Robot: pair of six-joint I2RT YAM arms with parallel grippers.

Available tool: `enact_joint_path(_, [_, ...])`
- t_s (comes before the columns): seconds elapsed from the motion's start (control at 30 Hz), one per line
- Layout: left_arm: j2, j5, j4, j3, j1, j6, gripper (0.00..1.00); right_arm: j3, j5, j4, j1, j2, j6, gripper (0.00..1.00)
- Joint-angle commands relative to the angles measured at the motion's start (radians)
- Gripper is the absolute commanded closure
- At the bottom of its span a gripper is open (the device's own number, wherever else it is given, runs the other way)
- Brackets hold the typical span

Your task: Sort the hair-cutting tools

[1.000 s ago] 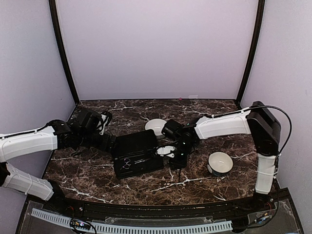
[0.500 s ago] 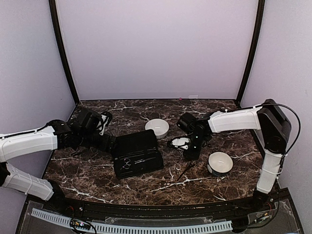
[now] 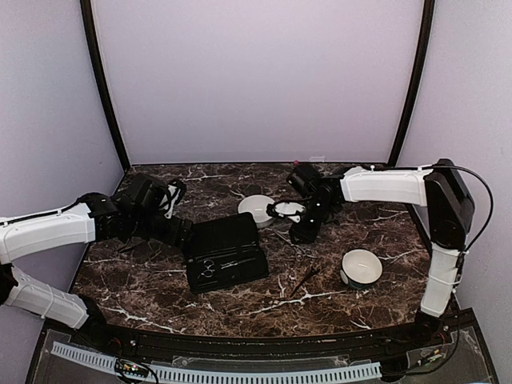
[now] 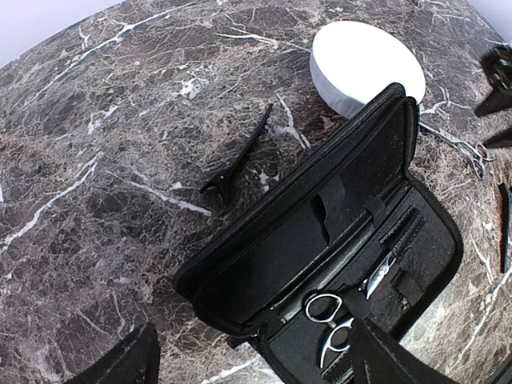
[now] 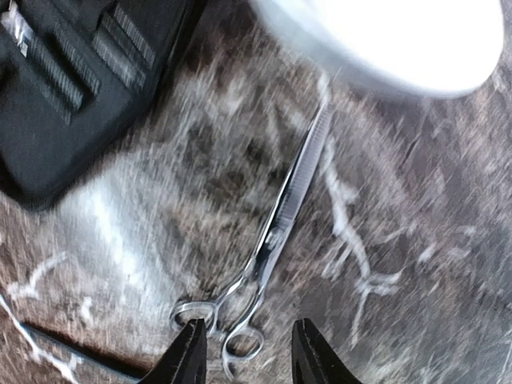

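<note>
Lying flat on the marble surface (image 3: 160, 292), the loose scissors (image 5: 288, 200) point their blade tip at the foot of the nearer white bowl (image 5: 384, 40). Their ring handles sit toward the right end effector (image 5: 244, 352). That end effector hangs above the rings with its fingers spread and nothing between them. The wrist picture is blurred, so I cannot tell how high it hangs.

The step in hand looks like picking these scissors up. A good grip would come straight down and close across the narrow shank just ahead of the rings, where the metal is thickest. The rings could let a finger slip through, and the thin blade lies flush with the marble. The lift should clear the bowl's rim before any sideways move.

A second pair of scissors (image 4: 352, 304) lies strapped inside the open black case (image 4: 320, 224), just beside the loose pair. The left end effector (image 4: 256, 360) is spread wide over the case's near end, and whether it touches the case is unclear. A black clip (image 4: 240, 152) lies alone on the marble beyond the case lid. A slim black stick (image 3: 304, 280) lies between the case and the second bowl (image 3: 362, 266). The case edge and the bowl stand clear of the scissors' rings, leaving room to approach.
</note>
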Motion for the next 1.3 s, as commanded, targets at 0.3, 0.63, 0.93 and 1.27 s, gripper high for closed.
enact_joint_path(0.3, [-0.046, 0.013, -0.052, 0.034, 0.002, -0.021, 0.17, 0.109, -0.005, 0.023, 0.001, 0.176, 0.111, 0.62])
enact_joint_path(0.63, [-0.033, 0.010, -0.040, 0.020, 0.002, -0.017, 0.17, 0.083, 0.001, 0.020, 0.001, 0.209, 0.118, 0.78])
enact_joint_path(0.93, [-0.024, -0.156, -0.040, 0.003, 0.014, 0.035, 0.12, 0.047, -0.011, -0.001, 0.001, 0.137, 0.073, 1.00])
enact_joint_path(1.27, [0.026, 0.046, 0.064, 0.015, 0.049, 0.279, 0.16, 0.015, -0.132, -0.036, 0.003, -0.037, -0.053, 1.00])
